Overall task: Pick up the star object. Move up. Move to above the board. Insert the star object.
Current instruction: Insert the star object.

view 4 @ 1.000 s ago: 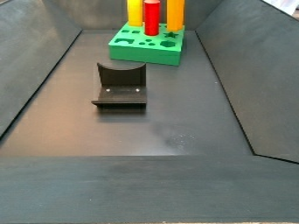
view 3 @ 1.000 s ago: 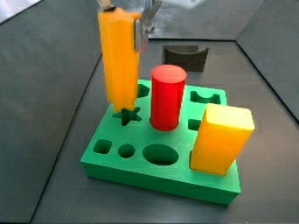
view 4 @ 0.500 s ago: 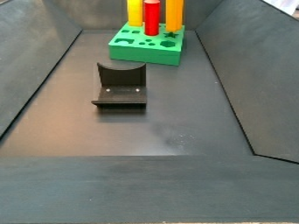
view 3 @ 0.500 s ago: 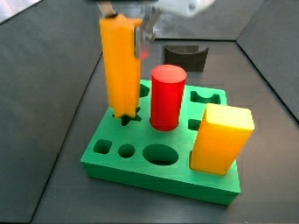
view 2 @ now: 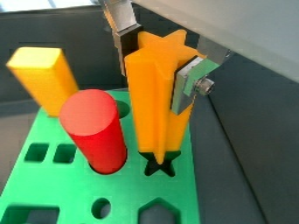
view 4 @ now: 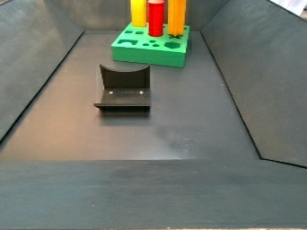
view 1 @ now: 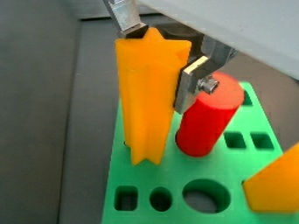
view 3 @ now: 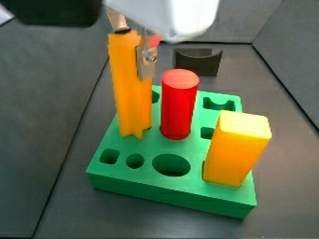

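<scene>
The star object (view 3: 126,86), a tall orange ridged prism, stands upright with its lower end just above the star hole at the middle of the board's (view 3: 174,177) left side. The gripper (view 3: 130,54) is shut on the prism's upper part. In both wrist views the silver fingers (view 1: 193,79) (view 2: 190,83) press its opposite sides, and the gripper (view 1: 158,52) (view 2: 156,61) grips just below the star-shaped top (view 1: 149,96) (view 2: 158,96). The green board (view 1: 176,188) (view 2: 70,192) lies below. In a side view the board (view 4: 153,54) and star object (view 4: 178,13) stand at the far end.
A red cylinder (view 3: 178,103) stands in the board right beside the star object. A yellow-orange square block (view 3: 236,147) stands in the board's near right corner. The dark fixture (view 4: 122,85) stands on the floor, away from the board. Sloping dark walls enclose the floor.
The gripper has moved down with the star object. The prism's lower end, earlier just above the star hole, is now closer to it.
</scene>
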